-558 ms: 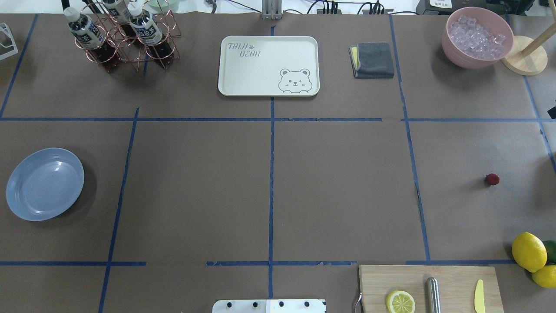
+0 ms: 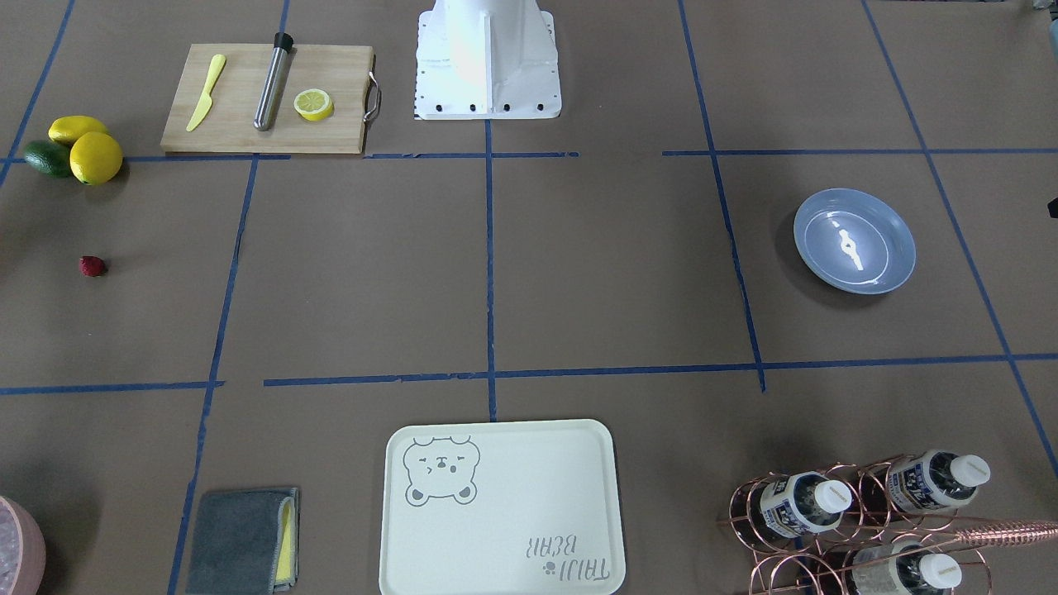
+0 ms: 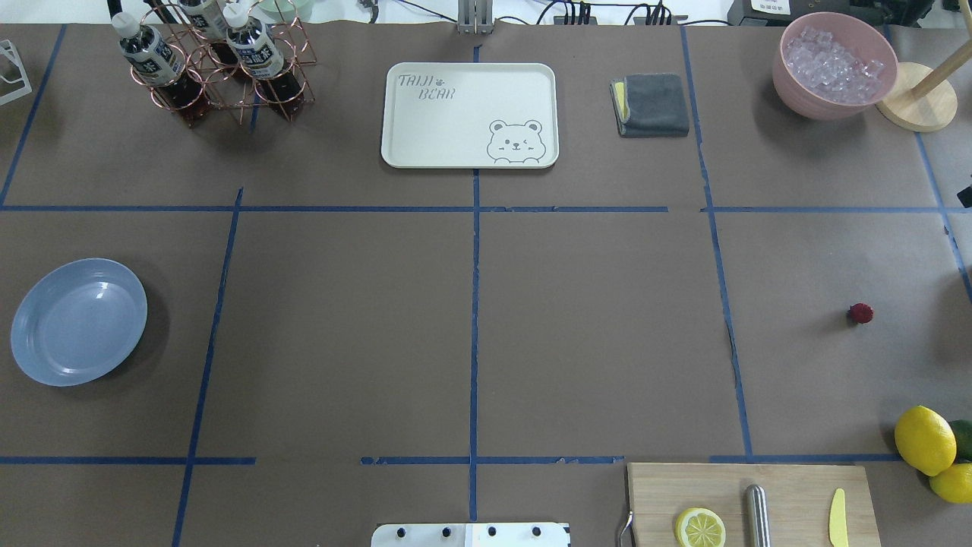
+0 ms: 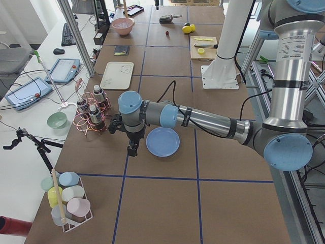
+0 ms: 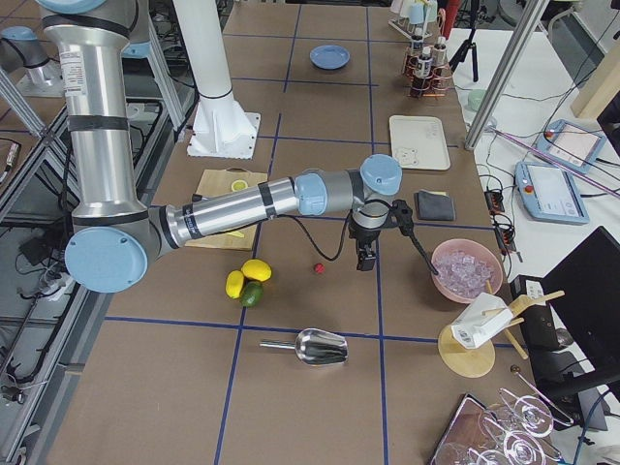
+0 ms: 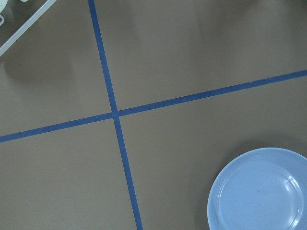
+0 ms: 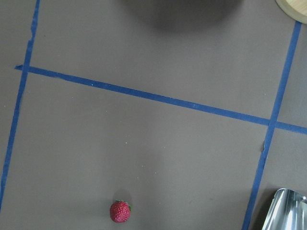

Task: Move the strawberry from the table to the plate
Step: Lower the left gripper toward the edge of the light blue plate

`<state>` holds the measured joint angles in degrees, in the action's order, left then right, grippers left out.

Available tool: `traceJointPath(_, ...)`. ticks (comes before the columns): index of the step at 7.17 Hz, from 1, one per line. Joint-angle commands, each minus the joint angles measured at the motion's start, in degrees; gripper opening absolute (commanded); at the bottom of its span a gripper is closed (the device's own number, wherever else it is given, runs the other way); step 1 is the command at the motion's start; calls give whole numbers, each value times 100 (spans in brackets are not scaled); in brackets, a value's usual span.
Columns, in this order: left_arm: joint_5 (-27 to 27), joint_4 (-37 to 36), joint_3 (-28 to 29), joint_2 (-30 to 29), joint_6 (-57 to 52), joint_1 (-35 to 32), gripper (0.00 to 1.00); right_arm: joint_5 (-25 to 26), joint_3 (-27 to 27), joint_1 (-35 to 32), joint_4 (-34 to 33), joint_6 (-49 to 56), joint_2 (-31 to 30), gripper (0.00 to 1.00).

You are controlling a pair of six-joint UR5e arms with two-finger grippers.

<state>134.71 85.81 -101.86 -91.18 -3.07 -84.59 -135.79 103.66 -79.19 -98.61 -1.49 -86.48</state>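
Observation:
The strawberry [image 3: 860, 313] lies alone on the brown table [image 3: 592, 327], far right in the overhead view; it also shows low in the right wrist view as a bumpy red strawberry [image 7: 120, 211]. The light-blue plate [image 3: 78, 321] rests empty at the far left. My right gripper [image 5: 365, 260] hangs above the table just beyond the strawberry [image 5: 317, 267] in the exterior right view. My left gripper [image 4: 133, 147] hovers beside the plate [image 4: 162, 142], apart from it. I cannot tell whether the grippers are open or shut.
Two lemons [image 3: 924, 439] and a lime sit near the strawberry, by the cutting board [image 3: 748, 501] with a lemon half. A bear tray [image 3: 469, 114], grey cloth [image 3: 651, 105], pink ice bowl [image 3: 834, 64] and bottle rack [image 3: 216, 64] line the far edge. A metal scoop [image 5: 312, 346] lies nearby.

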Motion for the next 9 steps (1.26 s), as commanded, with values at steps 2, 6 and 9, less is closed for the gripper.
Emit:
traceJointPath(2,3,24,-53,4,-18,12,100,0,57,0,0,0,0,100)
traceJointPath(6,415,339,-114,39,-18,91,100,-9,-12,18,516,-35,-44,100)
traceJointPath(9,416,1085,471,91,35,644,100,-140,-21,26,527,-27,-53,100)
